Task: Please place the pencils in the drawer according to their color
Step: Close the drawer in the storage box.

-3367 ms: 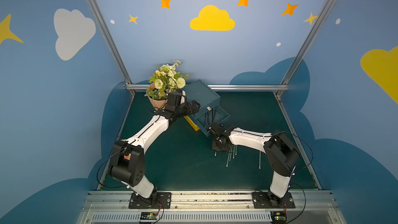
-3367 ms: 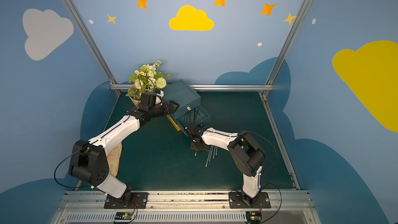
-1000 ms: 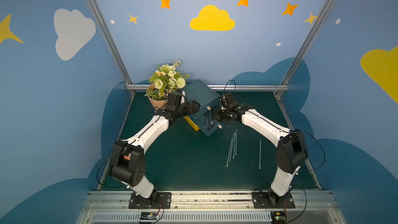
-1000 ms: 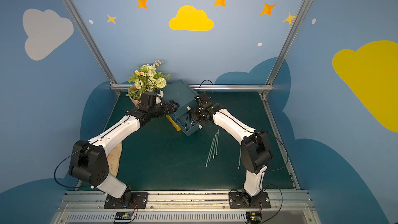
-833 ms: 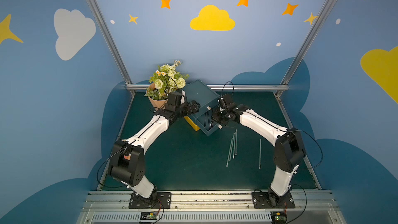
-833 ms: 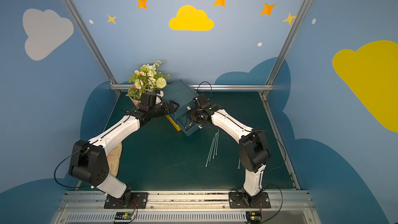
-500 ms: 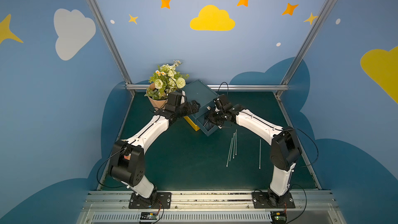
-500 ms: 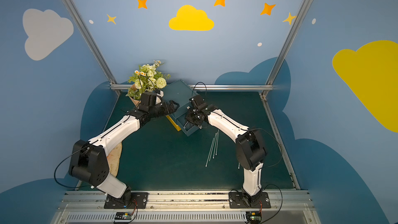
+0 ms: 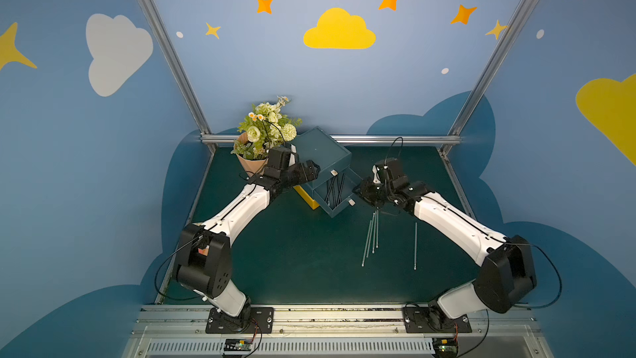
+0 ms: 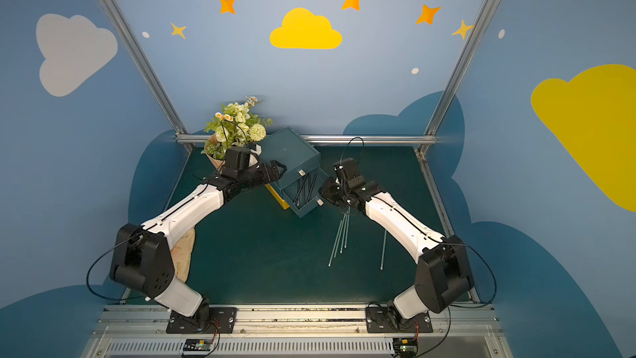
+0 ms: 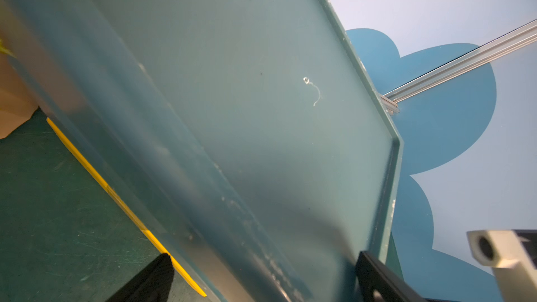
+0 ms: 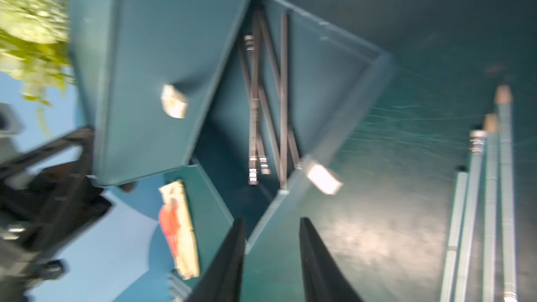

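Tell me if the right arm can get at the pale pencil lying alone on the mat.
Probably yes: the lone pencil lies uncovered on the mat close beside the right arm, and the right gripper is open and empty.

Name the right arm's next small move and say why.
Probably push the open drawer shut over the black pencils with the right pincer. Its jaws stand apart and empty beside the open drawer, which holds only black pencils, and several pale ones lie outside it.
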{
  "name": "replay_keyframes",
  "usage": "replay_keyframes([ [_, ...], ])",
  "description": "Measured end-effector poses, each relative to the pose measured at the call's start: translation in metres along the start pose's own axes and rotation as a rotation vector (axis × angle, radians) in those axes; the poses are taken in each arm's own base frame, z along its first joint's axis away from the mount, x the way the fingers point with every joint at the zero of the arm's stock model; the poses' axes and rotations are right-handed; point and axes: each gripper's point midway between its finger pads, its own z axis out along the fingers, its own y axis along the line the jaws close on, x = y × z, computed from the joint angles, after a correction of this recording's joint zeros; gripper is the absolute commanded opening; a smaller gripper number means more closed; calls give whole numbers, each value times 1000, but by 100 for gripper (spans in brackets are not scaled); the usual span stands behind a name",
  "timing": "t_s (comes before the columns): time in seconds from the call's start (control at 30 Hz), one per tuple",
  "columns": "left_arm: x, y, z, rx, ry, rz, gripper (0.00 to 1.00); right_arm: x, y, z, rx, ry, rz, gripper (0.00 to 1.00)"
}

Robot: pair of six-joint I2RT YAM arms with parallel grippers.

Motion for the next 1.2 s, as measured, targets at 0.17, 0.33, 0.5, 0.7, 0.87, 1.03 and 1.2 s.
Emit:
replay_keyframes([
  [0.17, 0, 0, 0, -3, -2, 4, 100, 10, -37, 17, 68, 37, 46, 0],
  [0.33, 0, 0, 0, -5, -6, 6, 100, 12, -37, 40, 62, 76, 55, 0],
  [0.5, 0, 0, 0, -5, -6, 7, 100, 7, -31, 70, 57, 112, 77, 0],
  [0.7, 0, 0, 0, -5, -6, 7, 100, -6, -2, 102, 7, 126, 103, 0],
  [0.87, 0, 0, 0, -5, -6, 7, 100, -17, 30, 124, -45, 117, 100, 0],
  [1.03, 0, 0, 0, -5, -6, 6, 100, -17, 34, 140, -50, 123, 125, 0],
  [1.2, 0, 0, 0, -5, -6, 6, 100, -15, 32, 145, -64, 123, 148, 0],
])
